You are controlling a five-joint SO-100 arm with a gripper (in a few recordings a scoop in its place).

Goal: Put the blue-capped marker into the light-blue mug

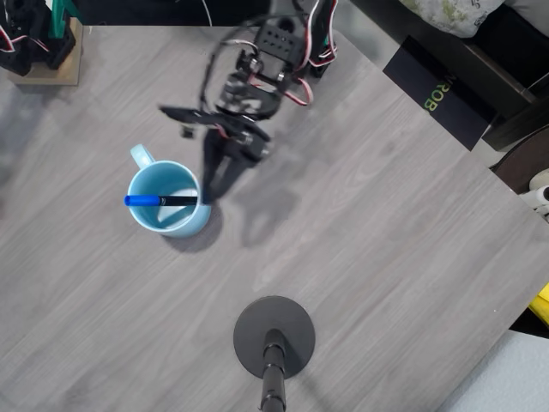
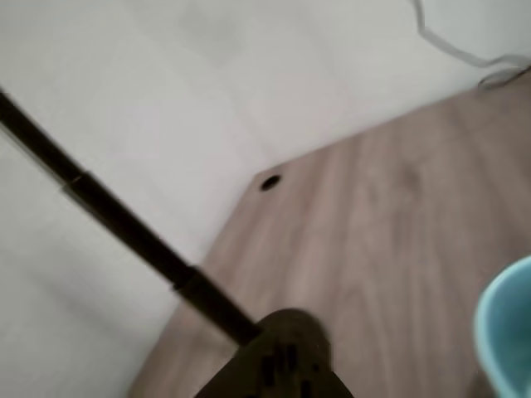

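Note:
In the overhead view the light-blue mug (image 1: 168, 221) stands upright left of the table's centre, handle toward the upper left. The blue-capped marker (image 1: 161, 200) spans the mug's opening. Its blue cap pokes just over the left rim and its black end reaches the right rim. My gripper (image 1: 209, 192), black and motion-blurred, points down at the mug's right rim, its tips right beside the marker's black end. Whether they touch the marker is unclear. In the wrist view one dark fingertip (image 2: 278, 361) shows at the bottom edge and a slice of the mug (image 2: 508, 332) at the right edge.
A black round-based camera stand (image 1: 274, 336) rises near the front edge, and its pole (image 2: 124, 228) crosses the wrist view. A wooden block with another arm (image 1: 43, 51) sits at the back left corner. A black box (image 1: 446, 94) lies off the table's right edge.

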